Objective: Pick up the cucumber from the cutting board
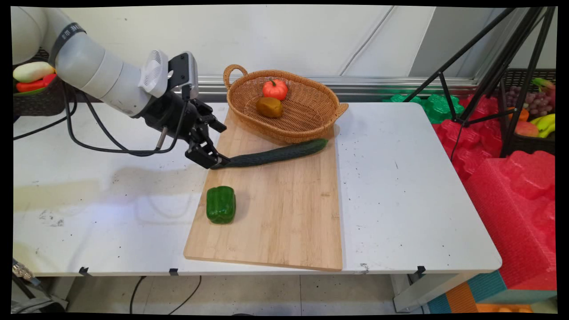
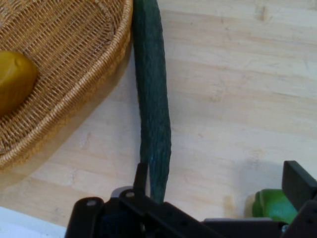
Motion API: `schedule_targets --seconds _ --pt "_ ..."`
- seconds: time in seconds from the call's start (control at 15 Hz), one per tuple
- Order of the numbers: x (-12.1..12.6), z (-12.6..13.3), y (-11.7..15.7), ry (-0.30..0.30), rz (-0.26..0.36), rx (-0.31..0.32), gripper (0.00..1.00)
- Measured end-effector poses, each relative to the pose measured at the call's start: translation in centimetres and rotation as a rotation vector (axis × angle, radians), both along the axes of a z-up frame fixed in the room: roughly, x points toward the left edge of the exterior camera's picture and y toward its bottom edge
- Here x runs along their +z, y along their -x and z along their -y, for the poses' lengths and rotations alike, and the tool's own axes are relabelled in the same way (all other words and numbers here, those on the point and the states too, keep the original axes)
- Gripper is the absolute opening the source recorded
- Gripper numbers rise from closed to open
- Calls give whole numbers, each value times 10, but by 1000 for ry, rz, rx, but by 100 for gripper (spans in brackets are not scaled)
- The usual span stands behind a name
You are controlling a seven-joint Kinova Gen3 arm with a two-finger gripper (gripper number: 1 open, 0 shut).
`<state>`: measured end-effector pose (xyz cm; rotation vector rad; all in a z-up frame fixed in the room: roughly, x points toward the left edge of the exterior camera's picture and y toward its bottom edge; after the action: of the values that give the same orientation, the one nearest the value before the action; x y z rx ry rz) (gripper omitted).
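The end effector (image 1: 216, 161) is open above the cucumber's (image 1: 275, 154) end (both fingers show), the cucumber lying on the board (image 1: 284, 213) just beside the basket (image 1: 306, 113); pepper (image 1: 221, 204) nearby.

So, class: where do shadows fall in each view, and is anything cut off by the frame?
Main view: the arm's soft shadow lies on the table left of the cutting board. Hand view: the basket shades the board beside the cucumber, and the frame crops the green pepper.
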<state>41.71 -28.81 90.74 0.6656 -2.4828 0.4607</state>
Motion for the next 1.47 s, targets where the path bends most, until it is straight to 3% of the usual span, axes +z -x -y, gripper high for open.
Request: schedule_targets --seconds 0.67,1.47 --pt "-11 24 16 9 51 62 100" --pt "-72 93 73 -43 56 101 100"
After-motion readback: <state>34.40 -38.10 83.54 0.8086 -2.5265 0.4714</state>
